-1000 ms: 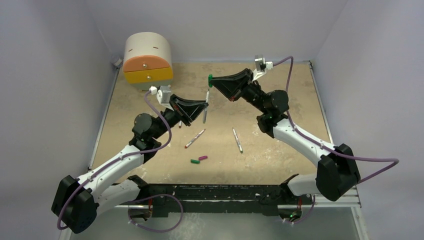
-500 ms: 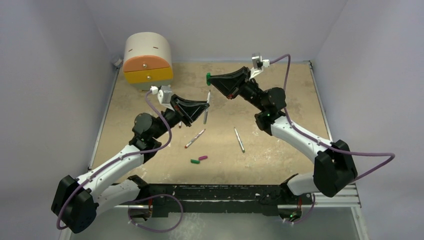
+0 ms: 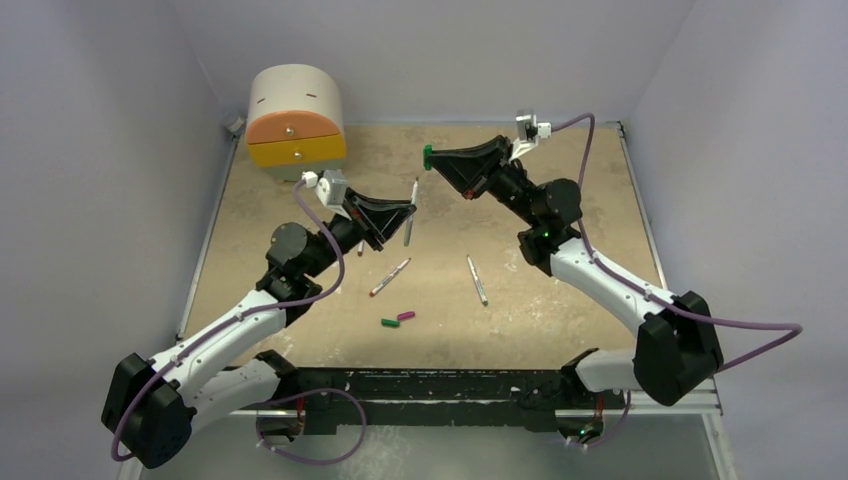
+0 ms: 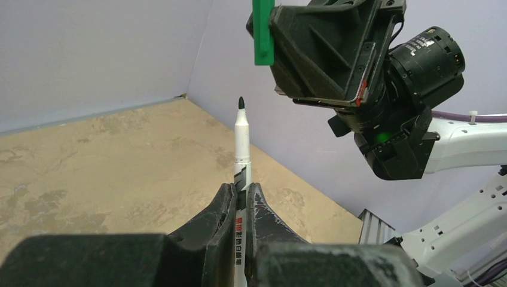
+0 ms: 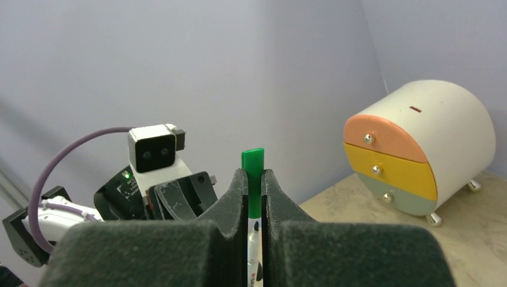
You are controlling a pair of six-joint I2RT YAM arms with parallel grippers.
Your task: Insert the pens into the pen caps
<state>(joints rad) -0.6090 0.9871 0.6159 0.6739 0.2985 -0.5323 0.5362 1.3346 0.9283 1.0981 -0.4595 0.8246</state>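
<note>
My left gripper is shut on a white pen, whose dark green tip points up. My right gripper is shut on a green cap. In the left wrist view the green cap hangs above and slightly right of the pen tip, apart from it. Through the right jaws the pen shows below the cap. Three more pens lie on the table. A green cap and a magenta cap lie near the front.
A round white drawer box with orange and yellow fronts stands at the back left. Grey walls enclose the tan table on three sides. A metal rail runs along the near edge.
My right gripper with the green cap swung a little left, then back right. The left gripper and its pen shifted only slightly.
</note>
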